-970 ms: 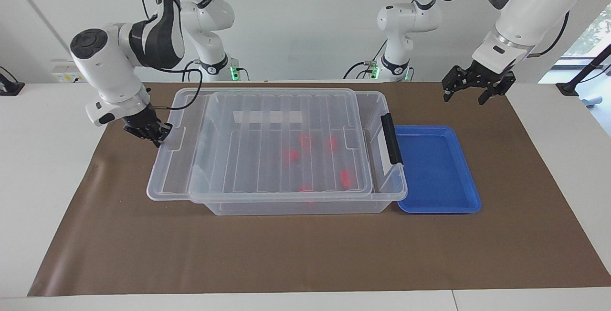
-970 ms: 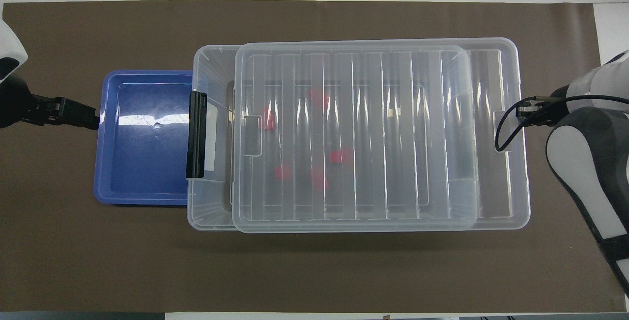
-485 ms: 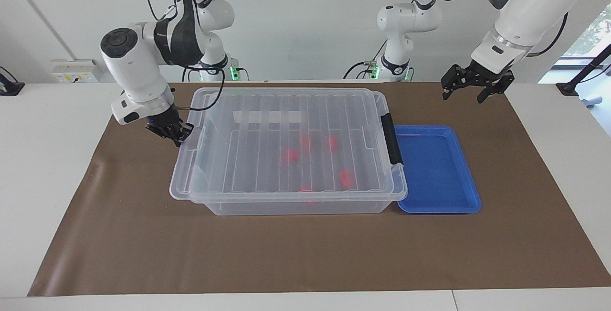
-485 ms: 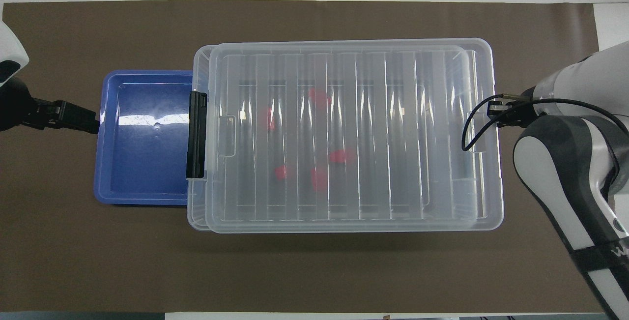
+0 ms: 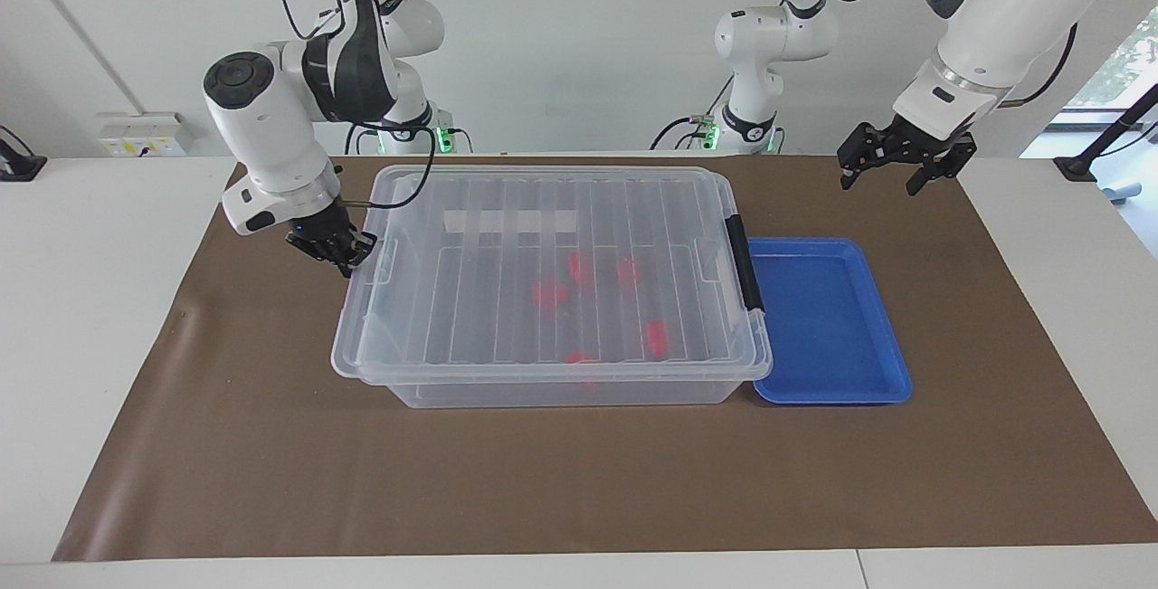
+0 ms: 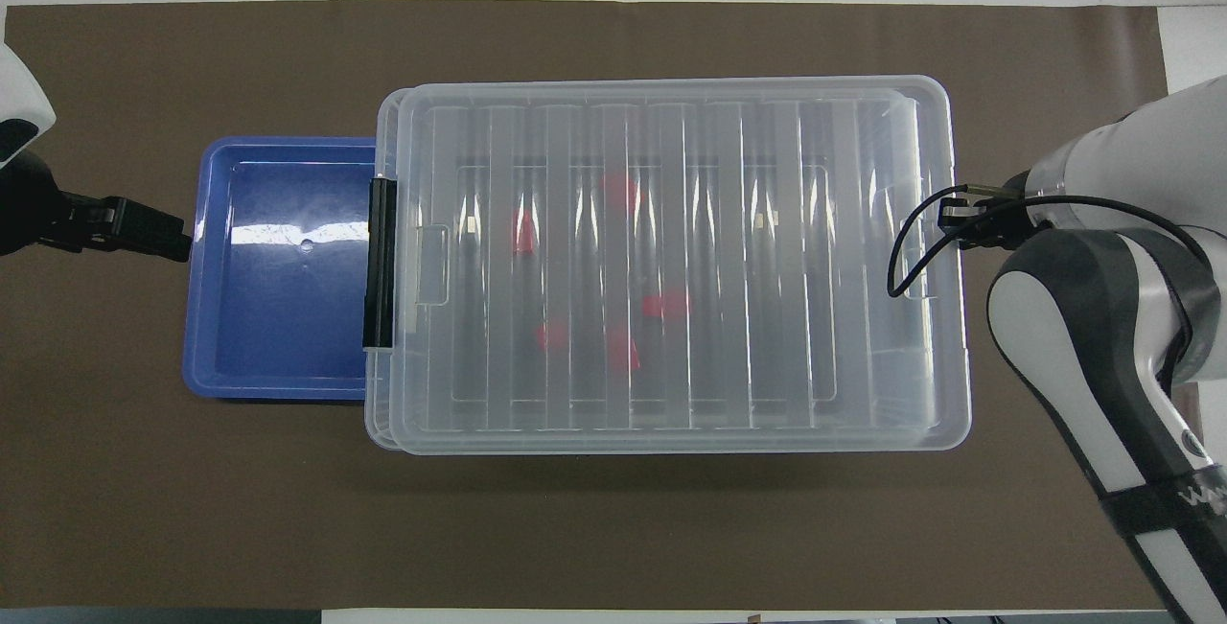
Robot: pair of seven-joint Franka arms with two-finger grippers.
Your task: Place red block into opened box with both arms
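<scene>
Five red blocks point(image 5: 549, 294) sit under the lid point(image 5: 552, 263); your right gripper point(image 5: 333, 250), fingers pressed together at its 3 o'clock edge, should nudge squarely. Left gripper point(image 5: 905, 164) waits, fingers spread.

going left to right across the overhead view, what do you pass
left gripper → blue tray → black latch → box with its lid on and red blocks inside → right gripper at the lid's end

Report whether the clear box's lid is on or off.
On. The ribbed lid covers the box almost squarely, and the red blocks show only through it.
</scene>
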